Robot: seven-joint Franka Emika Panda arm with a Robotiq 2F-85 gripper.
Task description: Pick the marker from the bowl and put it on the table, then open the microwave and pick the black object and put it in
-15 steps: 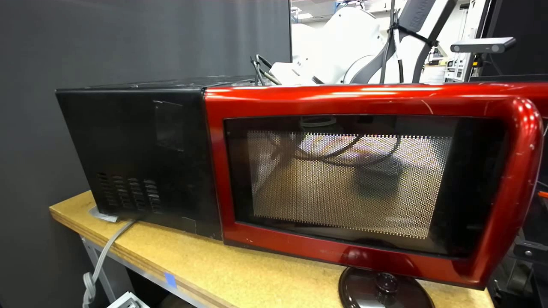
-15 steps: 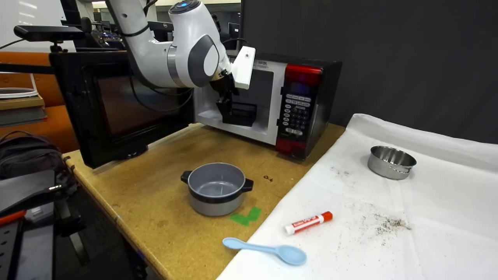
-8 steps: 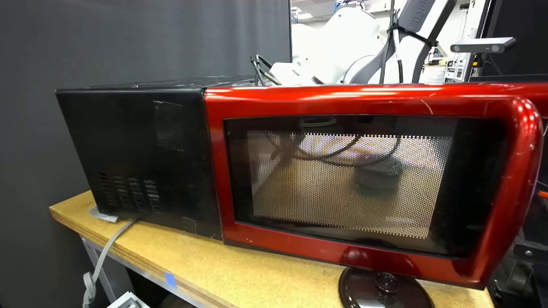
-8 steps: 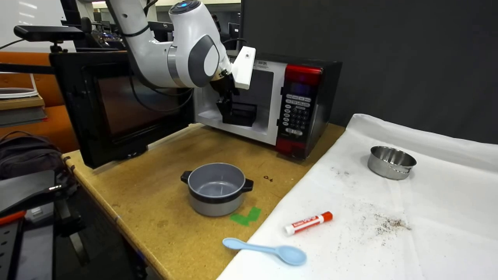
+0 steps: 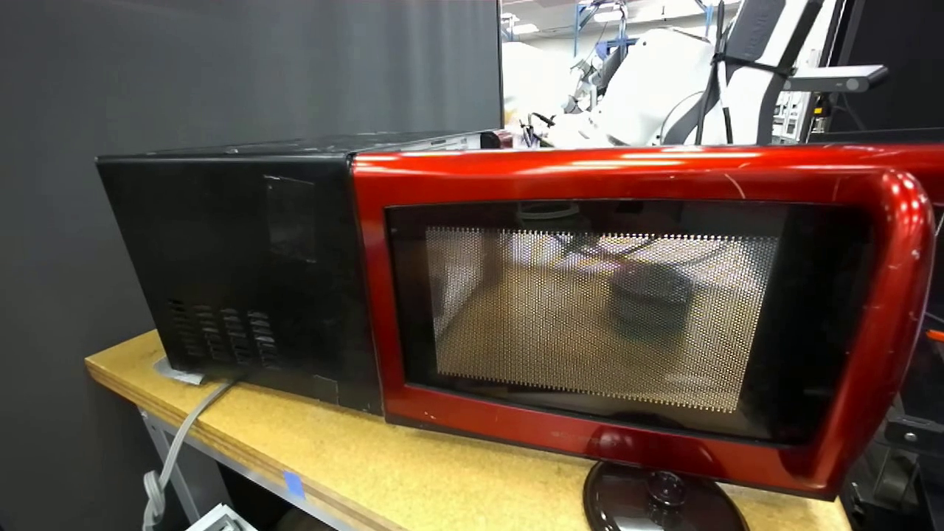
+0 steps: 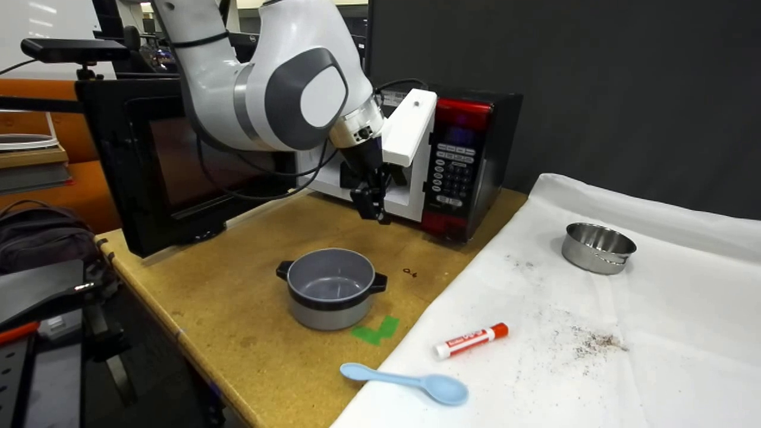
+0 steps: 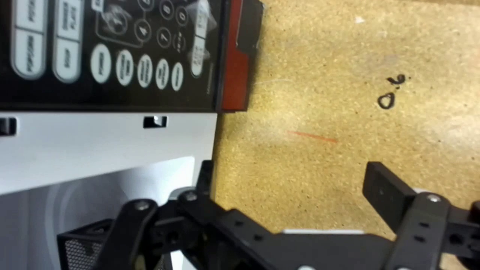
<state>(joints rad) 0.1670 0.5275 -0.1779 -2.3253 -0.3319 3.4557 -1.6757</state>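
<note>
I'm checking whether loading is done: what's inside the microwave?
Inside the microwave sits the black object, one mesh side showing. The fingers cover part of it, and in an exterior view the arm hides much of the inside.

The microwave (image 5: pixel 236 265) — black body, glossy red trim — stood on the tan wooden table (image 6: pixel 238 297), its door (image 5: pixel 605 317) swung wide open in both exterior views. The black object (image 7: pixel 80 253), a blocky box with a mesh side, lay inside the microwave, partly hidden in the wrist view. The red-and-white marker (image 6: pixel 471 341) lay on its side on white cloth (image 6: pixel 553 380), well apart from the bowl (image 6: pixel 585 258), which stood upright there, low, round and silvery.
</note>
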